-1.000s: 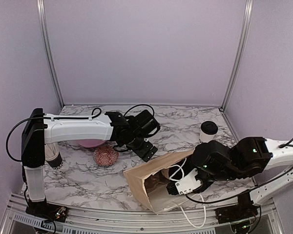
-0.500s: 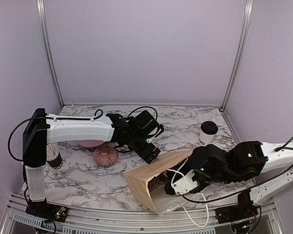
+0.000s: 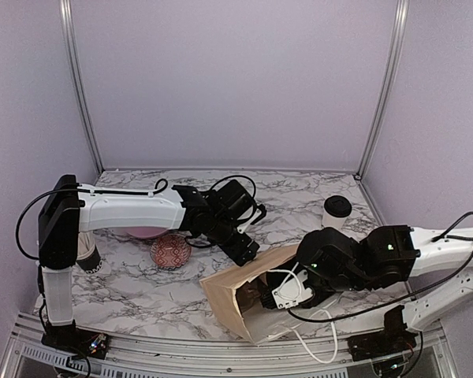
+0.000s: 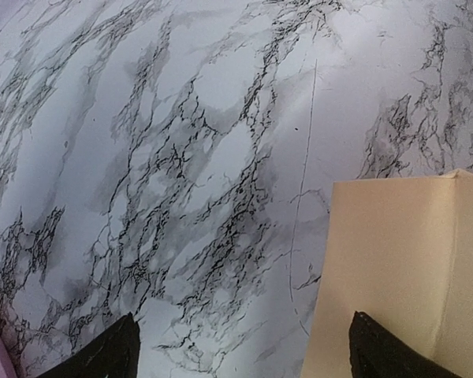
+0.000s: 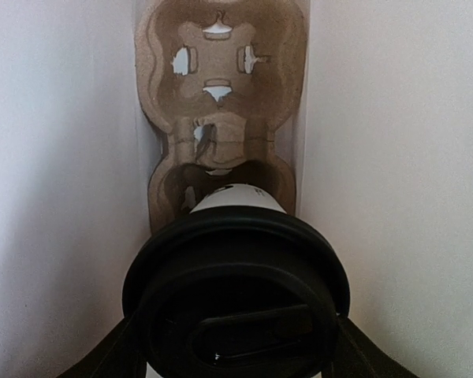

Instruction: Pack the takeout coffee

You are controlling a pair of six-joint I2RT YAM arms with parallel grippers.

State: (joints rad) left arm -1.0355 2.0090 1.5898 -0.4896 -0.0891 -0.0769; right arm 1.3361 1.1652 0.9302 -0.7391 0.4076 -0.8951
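CHANGED SINCE A SECOND AGO
- Right arm: has reached further into the mouth of the bag (image 3: 236,298), which lies on its side by the worktop's (image 3: 142,293) near edge, right of centre.
- Left tool (image 4: 244,358): has dropped a little toward the bag's far edge. It is released, with nothing between its fingers.
- Right tool (image 5: 232,354): no change in grip, grasping the held cup (image 5: 236,295) by the sides under its black lid.
- Reading: the held cup is inside the bag, just short of the tray's (image 5: 221,47) nearer socket. Seating it looks like the step in hand. At least one more cup is left to pack.

COUNT
- Worktop: one, marbled.
- Arms: two.
- Bag: one, brown paper, with white cord handles at its mouth.
- Tray: one, moulded pulp, at the back of the bag. Two sockets show, and the farther one is empty.
- Lidded cups: two. One is the held cup. The spare cup (image 3: 337,211) stands upright near the far right corner, well apart from the bag.
- White cup shape (image 3: 87,256) at the left edge: one. Its top is hidden by the left arm, so I cannot tell what kind it is.
- Pink dish (image 3: 146,231): one, mostly under the left arm.
- Red disc (image 3: 171,251): one, patterned, just beside the dish.
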